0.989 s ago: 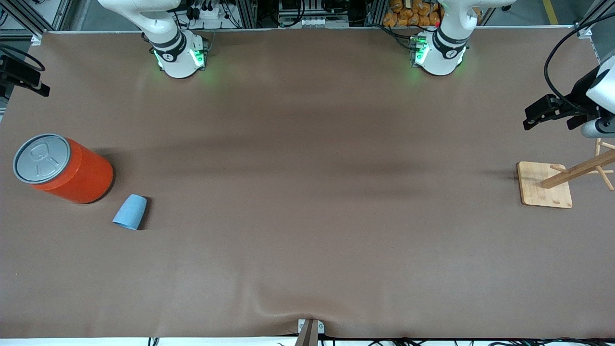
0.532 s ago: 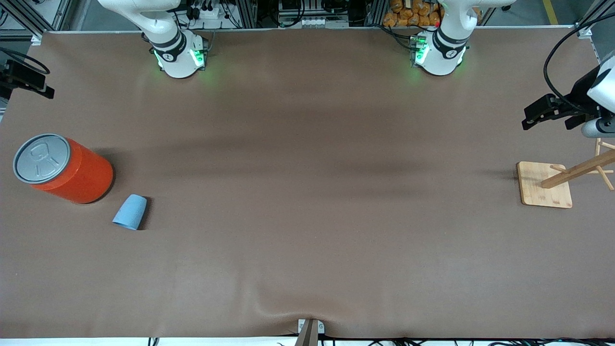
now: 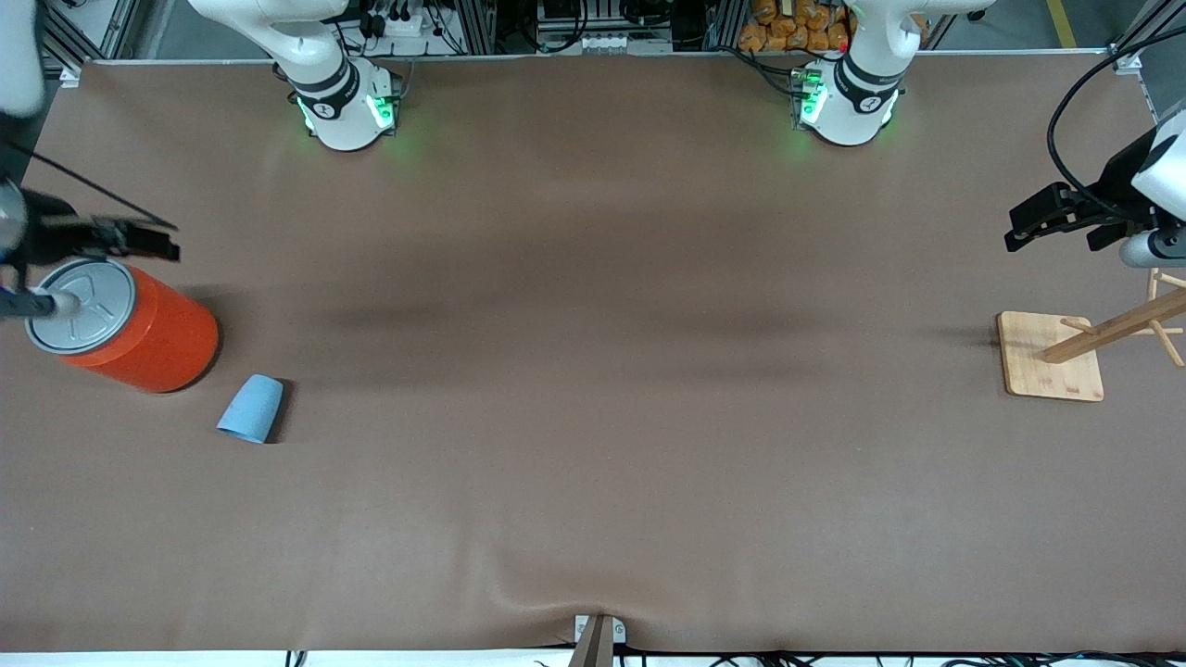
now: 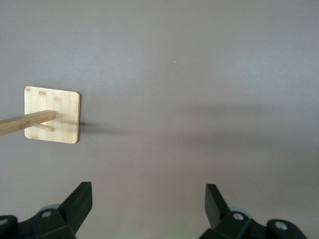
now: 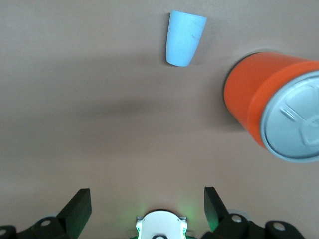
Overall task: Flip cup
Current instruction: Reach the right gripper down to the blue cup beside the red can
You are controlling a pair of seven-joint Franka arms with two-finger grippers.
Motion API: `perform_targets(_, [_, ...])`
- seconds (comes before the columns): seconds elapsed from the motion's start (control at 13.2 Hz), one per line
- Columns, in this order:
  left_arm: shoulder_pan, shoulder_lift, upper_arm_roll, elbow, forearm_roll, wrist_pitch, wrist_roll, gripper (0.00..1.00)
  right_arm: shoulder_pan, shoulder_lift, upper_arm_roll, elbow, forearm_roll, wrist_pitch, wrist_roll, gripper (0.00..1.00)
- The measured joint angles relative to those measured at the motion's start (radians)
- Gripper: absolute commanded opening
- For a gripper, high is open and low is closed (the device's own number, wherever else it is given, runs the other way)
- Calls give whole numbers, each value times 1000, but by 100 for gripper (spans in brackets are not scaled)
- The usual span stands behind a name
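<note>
Nearest the front camera on the brown worktop point(image 3: 593, 463) we find the light-blue cup point(image 3: 251, 409). It seems to lie on its side, at the right arm's end. The orange can point(image 3: 139, 329) with the grey pull-tab lid stands just beside it, a little farther from the camera, apart from the cup.

The right tool point(image 3: 139, 243) hangs over the can, fingers spread wide, holding nothing. We judge the approach step is in hand: no grasp made yet.

Next move, as we read it: bring the right tool over the cup, clear of the can, and close on its tapered wall.

At the left arm's end, the left tool point(image 3: 1028, 229) waits, spread and empty, over the worktop near the wooden peg stand point(image 3: 1052, 357).
</note>
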Motion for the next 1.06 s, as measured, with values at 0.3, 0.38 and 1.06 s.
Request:
perform_targets(0.3, [0, 2, 0, -1, 0, 0, 0, 100, 10, 96, 2, -124, 3, 241, -16, 100])
perform_targets(0.38, [0, 2, 0, -1, 0, 0, 0, 100, 15, 103, 2, -176, 3, 324, -16, 100])
perform_targets(1.06, [0, 3, 0, -1, 0, 0, 0, 100, 11, 223, -6, -325, 1, 732, -51, 100])
